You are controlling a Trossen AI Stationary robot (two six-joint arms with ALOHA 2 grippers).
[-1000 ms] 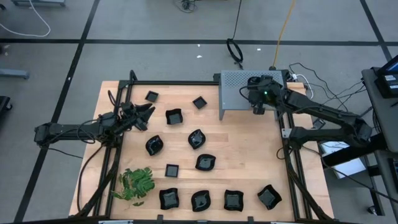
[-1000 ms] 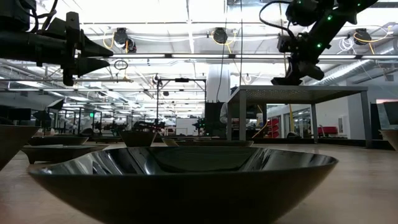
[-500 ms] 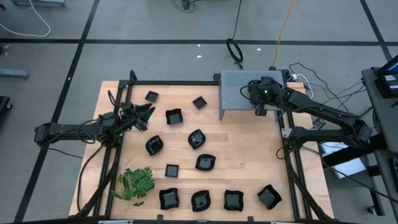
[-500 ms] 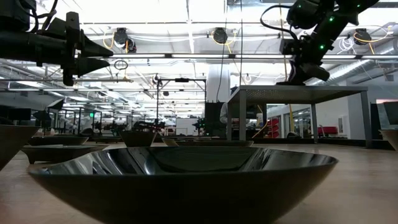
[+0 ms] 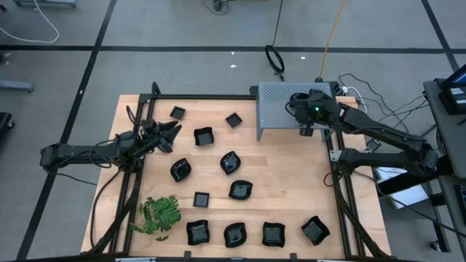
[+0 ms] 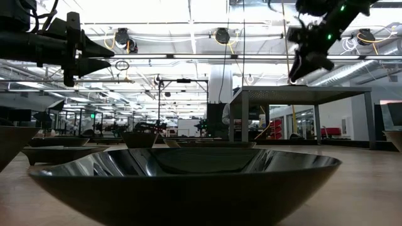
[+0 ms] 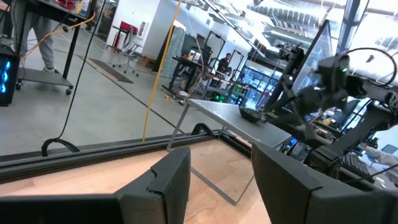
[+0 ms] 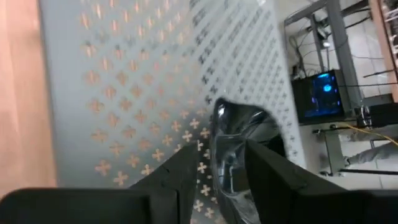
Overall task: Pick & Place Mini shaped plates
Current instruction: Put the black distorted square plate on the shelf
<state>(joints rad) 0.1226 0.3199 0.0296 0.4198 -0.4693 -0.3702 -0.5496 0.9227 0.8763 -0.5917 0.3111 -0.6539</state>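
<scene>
Nearest the front edge of the table (image 5: 291, 182) a row of four plates (image 5: 235, 234) waits untouched, with the green sprig (image 5: 159, 215) just beside its left end. Behind them seven more black plates are scattered over the wood, among them a small square plate (image 5: 202, 198) and a wavy-edged plate (image 5: 230, 161) near the middle. The left gripper (image 5: 171, 133) hovers above the left side of the table, its fingers apart and nothing between them; this arm only waits. At the far right stands the grey perforated box (image 5: 280, 120), and the right gripper (image 8: 217, 155) hangs over its top. Its fingers stand apart, and one glossy plate (image 8: 242, 127) shows between and beyond them, lying, as it seems, on the perforated top. In the high view this plate is hidden under the wrist. So I judge the step in hand is the release – a plate is set down on the box and let go. The next move calls for a straight lift away, so that no finger drags the plate, and then a reach to another plate – perhaps the wavy-edged one, which lies near the box – taking it by its raised rim, because the glossy surface may slip.
</scene>
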